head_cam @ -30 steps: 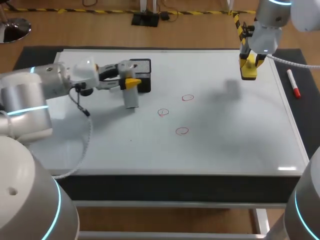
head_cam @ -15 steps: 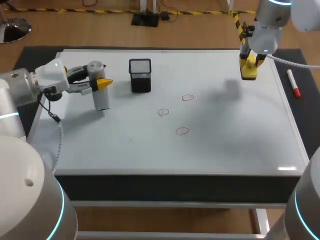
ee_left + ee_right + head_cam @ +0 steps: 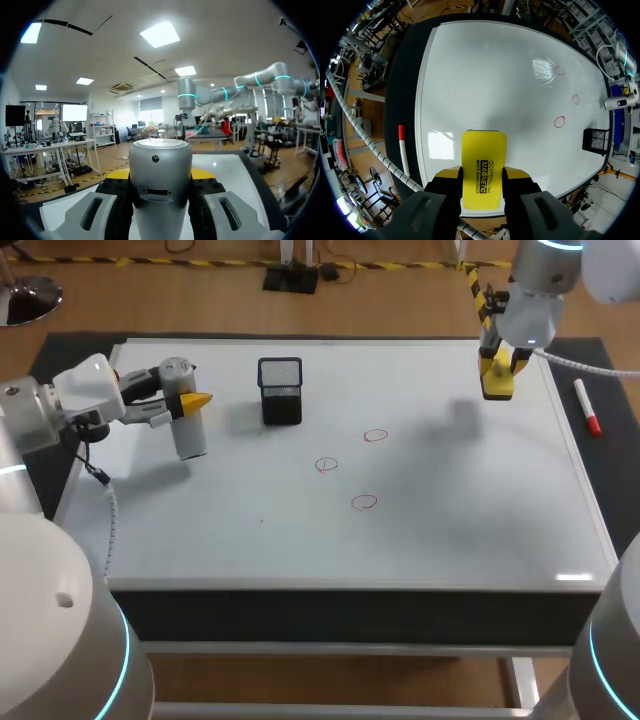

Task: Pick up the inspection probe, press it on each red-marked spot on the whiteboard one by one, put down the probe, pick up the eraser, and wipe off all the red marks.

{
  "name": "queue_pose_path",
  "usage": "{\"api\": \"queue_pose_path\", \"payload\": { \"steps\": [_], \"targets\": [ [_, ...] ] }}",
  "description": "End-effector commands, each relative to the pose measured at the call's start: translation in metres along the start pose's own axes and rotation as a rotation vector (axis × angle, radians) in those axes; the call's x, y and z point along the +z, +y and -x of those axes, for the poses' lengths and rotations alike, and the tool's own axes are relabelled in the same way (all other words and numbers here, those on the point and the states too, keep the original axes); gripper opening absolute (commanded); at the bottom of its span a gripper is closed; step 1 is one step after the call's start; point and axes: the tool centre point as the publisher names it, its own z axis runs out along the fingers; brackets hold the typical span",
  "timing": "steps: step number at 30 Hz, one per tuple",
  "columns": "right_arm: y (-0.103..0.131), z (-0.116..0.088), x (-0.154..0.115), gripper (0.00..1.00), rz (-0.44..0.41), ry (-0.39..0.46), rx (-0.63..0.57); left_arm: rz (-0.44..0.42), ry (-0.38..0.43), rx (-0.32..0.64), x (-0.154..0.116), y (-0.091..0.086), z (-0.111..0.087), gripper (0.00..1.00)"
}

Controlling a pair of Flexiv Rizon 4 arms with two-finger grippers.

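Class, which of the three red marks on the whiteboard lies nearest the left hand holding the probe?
The leftmost red mark; the back one and front one lie farther right.

Left arm enters from the left side and extends low and roughly level. Its wrist is turned so that the left gripper points sideways toward the middle, with both yellow-tipped fingers closed against opposite sides of the upright inspection probe. Right arm descends from the far right corner with its wrist near vertical and the right gripper pointing straight down; in the right wrist view its two fingers are clamped on the long edges of the yellow eraser, which projects beyond the fingertips.
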Motion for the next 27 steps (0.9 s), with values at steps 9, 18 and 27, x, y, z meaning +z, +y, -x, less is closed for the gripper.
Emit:
{"api": "queue_pose_path", "payload": {
  "steps": [9,18,27],
  "targets": [
    [0.024,0.031,-0.006,0.00,-0.025,0.035,-0.113,-0.001,-0.004,0.002,0.000,-0.001,-0.001,0.00],
    [0.091,0.101,0.002,0.00,-0.014,0.010,-0.262,-0.001,-0.004,0.002,0.000,-0.001,-0.001,0.00],
    [0.124,0.167,-0.005,0.00,-0.021,-0.013,-0.356,-0.001,-0.004,0.002,0.000,-0.001,-0.001,0.00]
  ]
}}
